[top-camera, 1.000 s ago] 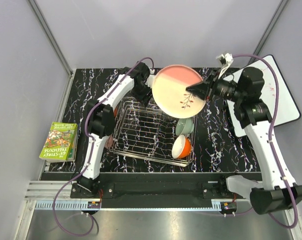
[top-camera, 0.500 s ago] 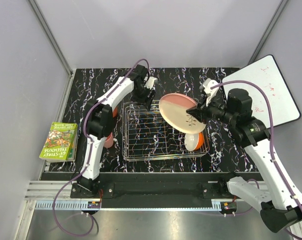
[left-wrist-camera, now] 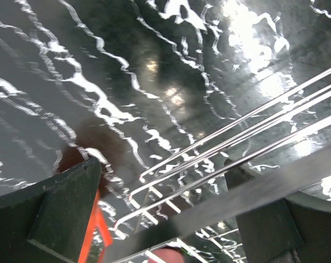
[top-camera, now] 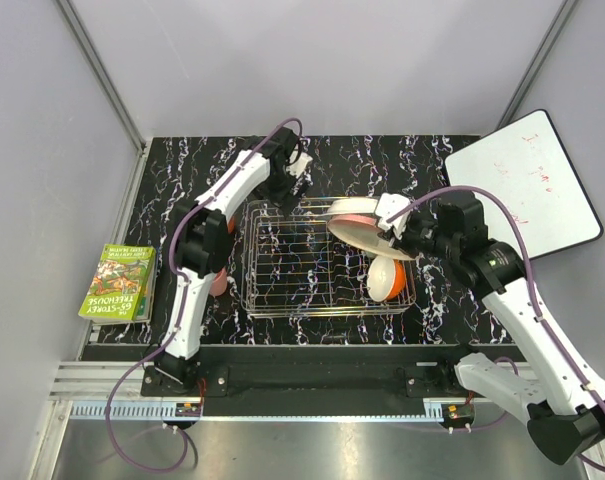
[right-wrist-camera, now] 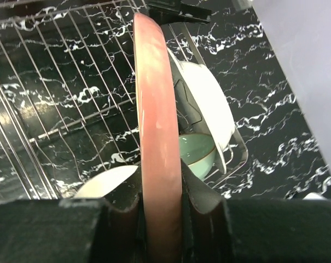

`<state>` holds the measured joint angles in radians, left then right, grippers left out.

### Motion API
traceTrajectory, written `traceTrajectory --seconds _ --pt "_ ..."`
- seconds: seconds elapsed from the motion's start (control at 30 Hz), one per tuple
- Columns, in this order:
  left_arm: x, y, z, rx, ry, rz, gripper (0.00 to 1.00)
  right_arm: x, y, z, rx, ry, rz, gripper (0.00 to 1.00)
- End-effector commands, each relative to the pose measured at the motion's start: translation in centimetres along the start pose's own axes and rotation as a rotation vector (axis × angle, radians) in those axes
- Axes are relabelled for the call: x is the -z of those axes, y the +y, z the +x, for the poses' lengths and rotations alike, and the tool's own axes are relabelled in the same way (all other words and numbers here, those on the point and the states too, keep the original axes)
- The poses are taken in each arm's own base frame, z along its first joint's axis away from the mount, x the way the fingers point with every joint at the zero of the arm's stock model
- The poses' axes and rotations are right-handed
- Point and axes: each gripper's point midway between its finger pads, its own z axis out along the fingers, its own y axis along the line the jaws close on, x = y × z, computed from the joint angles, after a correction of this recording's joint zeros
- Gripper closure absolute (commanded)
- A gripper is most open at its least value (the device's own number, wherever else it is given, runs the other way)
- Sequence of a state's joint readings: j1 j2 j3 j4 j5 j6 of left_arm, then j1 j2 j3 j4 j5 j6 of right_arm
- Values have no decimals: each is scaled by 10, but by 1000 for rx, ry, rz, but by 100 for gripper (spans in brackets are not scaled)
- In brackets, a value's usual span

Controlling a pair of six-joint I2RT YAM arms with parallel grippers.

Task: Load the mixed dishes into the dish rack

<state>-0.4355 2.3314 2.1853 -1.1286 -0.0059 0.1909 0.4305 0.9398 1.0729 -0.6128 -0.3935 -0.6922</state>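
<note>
The silver wire dish rack [top-camera: 302, 265] sits at centre frame. The pink-and-peach plate [top-camera: 354, 220] tilts on edge over its right end, above the orange bowl [top-camera: 390, 280], which lies sideways beside a pale green bowl [right-wrist-camera: 195, 150].

Seen from above, the left arm [top-camera: 207, 240] covered most of a pink mug [top-camera: 219, 284] beside the rack [top-camera: 292, 260], leaving a sliver. The pink plate [top-camera: 354, 215] hid the green bowl [right-wrist-camera: 195, 153] there. From the right wrist the bowl showed only partly, behind the plate's rim and a white dish [right-wrist-camera: 212, 104] whose kind could not be told. The fingers [right-wrist-camera: 206, 211] of the right gripper [right-wrist-camera: 161, 197] covered the plate's lower edge. From the left wrist the rack wires were blurred, the fingers [left-wrist-camera: 67, 211] of the left gripper [left-wrist-camera: 165, 224] ran off the bottom edge, and an orange sliver [left-wrist-camera: 97, 233] beside one could not be identified.
</note>
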Motion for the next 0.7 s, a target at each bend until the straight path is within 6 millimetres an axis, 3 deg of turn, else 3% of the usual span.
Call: traceTrajectory --seconds 0.0,0.4,0.67 --pt "55 34 -35 -16 -161 -142 1 12 -18 -51 235 -148 48 100" --pt "56 30 -43 31 -186 -118 1 -11 -11 -78 326 -207 -63 100" --pt "71 9 -40 36 -199 -10 1 -30 -11 -75 350 -168 -85 100"
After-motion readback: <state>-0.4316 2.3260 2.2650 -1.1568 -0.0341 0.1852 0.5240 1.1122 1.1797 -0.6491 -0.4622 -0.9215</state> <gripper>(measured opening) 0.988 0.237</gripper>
